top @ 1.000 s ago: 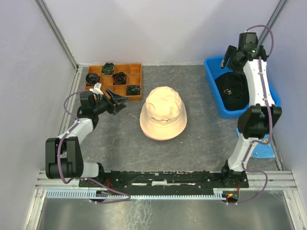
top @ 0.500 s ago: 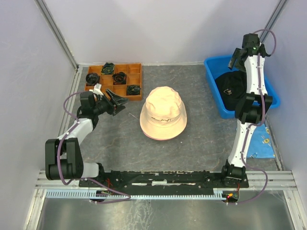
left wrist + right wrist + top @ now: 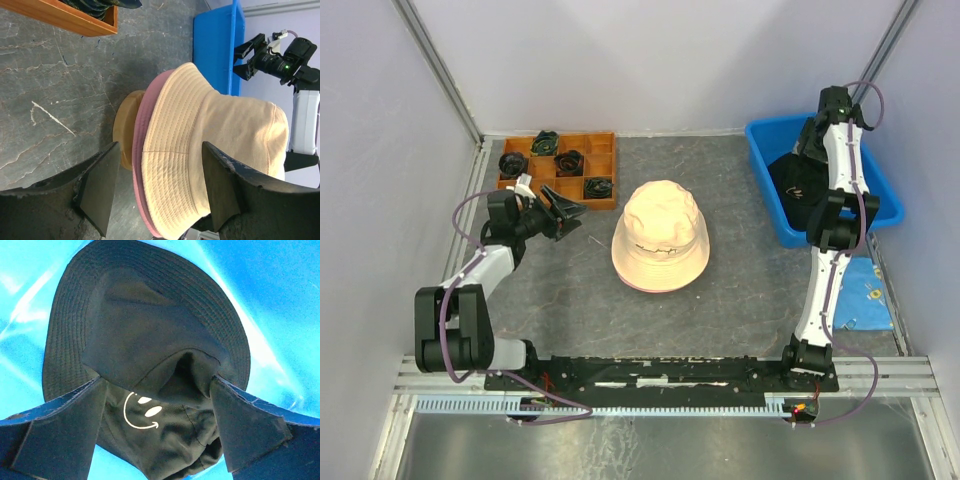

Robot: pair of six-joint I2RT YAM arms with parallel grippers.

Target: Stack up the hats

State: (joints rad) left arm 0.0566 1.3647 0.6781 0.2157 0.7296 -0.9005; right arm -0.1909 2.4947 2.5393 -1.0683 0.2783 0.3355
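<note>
The beige hat [image 3: 661, 238] sits crown-up in the middle of the overhead view, brim spread round, crown dimpled, with a thin dark line of print on its near side. From my left wrist I see a pink hat [image 3: 138, 127] nested directly under it, only its brim edge showing. The black hat [image 3: 792, 182] lies crumpled in the blue bin [image 3: 758, 150] at upper right. From my right wrist its crown is caved in and its white smiley faces up.

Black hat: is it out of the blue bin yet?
No, the black hat lies inside the blue bin, between the fingers of the open right gripper.
</note>
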